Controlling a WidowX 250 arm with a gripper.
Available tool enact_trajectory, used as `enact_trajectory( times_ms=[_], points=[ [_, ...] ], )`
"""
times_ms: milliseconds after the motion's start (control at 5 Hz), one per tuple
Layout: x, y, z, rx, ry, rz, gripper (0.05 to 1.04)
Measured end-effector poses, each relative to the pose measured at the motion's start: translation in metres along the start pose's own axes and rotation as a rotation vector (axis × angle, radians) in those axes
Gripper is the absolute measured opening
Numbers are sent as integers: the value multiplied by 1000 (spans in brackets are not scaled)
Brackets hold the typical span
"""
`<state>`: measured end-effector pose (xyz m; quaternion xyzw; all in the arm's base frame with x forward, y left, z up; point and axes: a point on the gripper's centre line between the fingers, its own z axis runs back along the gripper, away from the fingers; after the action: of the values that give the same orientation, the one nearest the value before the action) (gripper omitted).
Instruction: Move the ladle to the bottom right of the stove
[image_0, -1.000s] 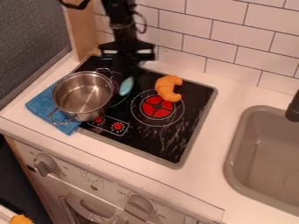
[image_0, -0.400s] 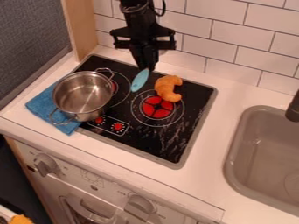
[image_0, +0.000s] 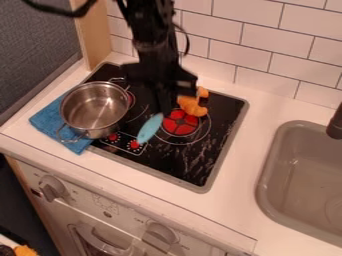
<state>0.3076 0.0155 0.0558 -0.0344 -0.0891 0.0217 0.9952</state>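
The black gripper (image_0: 164, 111) hangs over the middle of the black stove (image_0: 194, 160), between the metal pot and the orange croissant. It is shut on the ladle (image_0: 150, 128), a light blue piece of which hangs below the gripper, above the area between the stove's printed knobs and the red burner. The rest of the ladle is hidden by the gripper. The stove's bottom right part, with whitish streaks, lies to the right of the ladle.
A metal pot (image_0: 95, 109) stands at the stove's left, partly over a blue cloth (image_0: 47, 120). The orange croissant (image_0: 194, 106) lies by the red burner (image_0: 180, 123), partly behind the arm. A grey sink (image_0: 300, 175) is at the right, a tiled wall (image_0: 267, 45) behind.
The gripper has come forward over the stove, carrying the light blue ladle toward the stove's front edge. It now covers part of the croissant. Pot and cloth have not moved.
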Motion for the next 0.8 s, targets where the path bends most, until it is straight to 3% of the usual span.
enact_trajectory(
  times_ms=[400, 600, 800],
  points=[
    [-32, -26, -25, 27, 36, -52, 102],
    [-40, -30, -29, 35, 41, -60, 154],
    [-42, -29, -31, 40, 45, -55, 339]
  ],
)
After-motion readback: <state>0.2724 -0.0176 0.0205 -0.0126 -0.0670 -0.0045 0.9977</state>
